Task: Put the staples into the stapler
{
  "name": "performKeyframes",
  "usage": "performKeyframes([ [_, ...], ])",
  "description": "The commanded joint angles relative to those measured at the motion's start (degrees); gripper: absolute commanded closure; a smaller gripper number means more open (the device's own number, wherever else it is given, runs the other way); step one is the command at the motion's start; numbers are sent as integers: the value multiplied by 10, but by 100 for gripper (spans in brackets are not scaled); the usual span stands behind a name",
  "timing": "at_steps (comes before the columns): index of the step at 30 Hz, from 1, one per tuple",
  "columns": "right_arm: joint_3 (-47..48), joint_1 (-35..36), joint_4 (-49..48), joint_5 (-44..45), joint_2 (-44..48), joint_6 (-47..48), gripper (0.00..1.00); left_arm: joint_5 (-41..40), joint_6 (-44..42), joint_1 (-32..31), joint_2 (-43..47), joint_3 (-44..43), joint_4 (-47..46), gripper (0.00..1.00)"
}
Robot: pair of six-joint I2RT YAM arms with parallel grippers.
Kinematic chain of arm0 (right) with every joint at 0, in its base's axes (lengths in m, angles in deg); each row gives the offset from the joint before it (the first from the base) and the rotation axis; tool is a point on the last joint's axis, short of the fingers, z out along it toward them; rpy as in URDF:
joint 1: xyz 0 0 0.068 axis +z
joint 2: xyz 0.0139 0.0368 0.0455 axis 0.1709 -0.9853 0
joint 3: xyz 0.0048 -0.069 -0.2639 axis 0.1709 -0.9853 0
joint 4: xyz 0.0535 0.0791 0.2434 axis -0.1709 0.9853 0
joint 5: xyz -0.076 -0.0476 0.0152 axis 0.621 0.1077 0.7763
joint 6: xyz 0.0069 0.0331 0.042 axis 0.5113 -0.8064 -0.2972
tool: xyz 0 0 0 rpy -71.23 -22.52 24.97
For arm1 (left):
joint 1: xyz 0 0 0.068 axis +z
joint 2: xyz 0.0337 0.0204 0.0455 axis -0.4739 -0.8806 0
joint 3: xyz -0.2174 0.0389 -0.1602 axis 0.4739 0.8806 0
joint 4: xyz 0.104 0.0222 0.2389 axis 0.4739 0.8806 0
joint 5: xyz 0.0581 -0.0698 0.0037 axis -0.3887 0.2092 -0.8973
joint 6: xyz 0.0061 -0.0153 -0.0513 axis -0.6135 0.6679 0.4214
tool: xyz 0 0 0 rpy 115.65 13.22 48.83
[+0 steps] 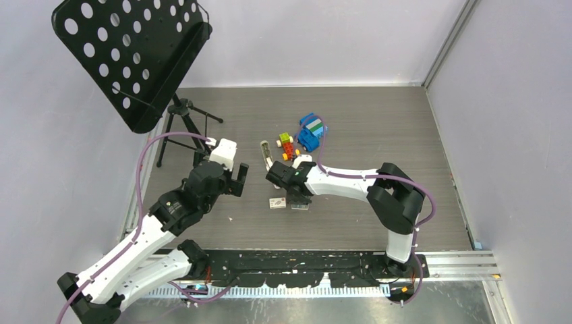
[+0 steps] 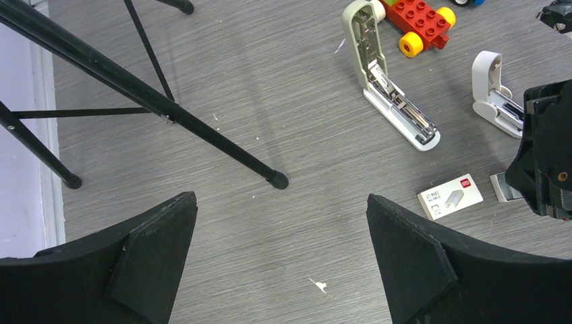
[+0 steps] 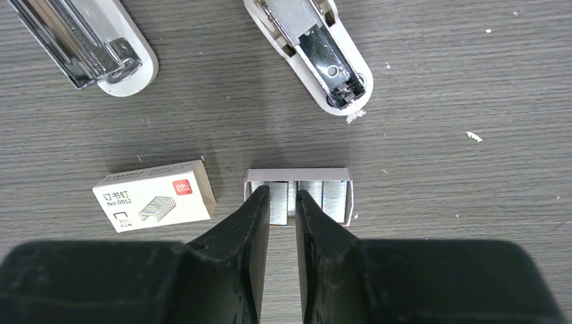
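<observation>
From above, the left gripper (image 1: 237,177) hangs spread wide and empty. The right gripper (image 1: 297,201) sits low beside the staple box (image 1: 276,202).

Left wrist: the stapler (image 2: 390,91) lies hinged open on the table (image 2: 270,88).

Right wrist: the fingers, narrowed to a slit, reach into an open white tray (image 3: 297,173) and straddle the staples (image 3: 334,200). Whether they pinch a strip, I cannot tell.

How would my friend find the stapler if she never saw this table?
Look for the red toy block with yellow wheels near the middle of the table. Right beside it lies the stapler, long and white. Only it has a beige top swung open; the other stapler nearby has a white one.
</observation>
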State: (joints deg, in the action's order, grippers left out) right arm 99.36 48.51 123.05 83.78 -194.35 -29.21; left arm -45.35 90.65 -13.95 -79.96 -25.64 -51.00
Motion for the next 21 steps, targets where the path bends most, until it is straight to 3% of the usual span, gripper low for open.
performKeyframes([
  [1,21,3,-6,15,-3,-10,74,-11,-10,1,1,2,-29,0],
  [21,20,3,-14,9,3,-5,74,-8,-11,1,-3,5,-32,0],
])
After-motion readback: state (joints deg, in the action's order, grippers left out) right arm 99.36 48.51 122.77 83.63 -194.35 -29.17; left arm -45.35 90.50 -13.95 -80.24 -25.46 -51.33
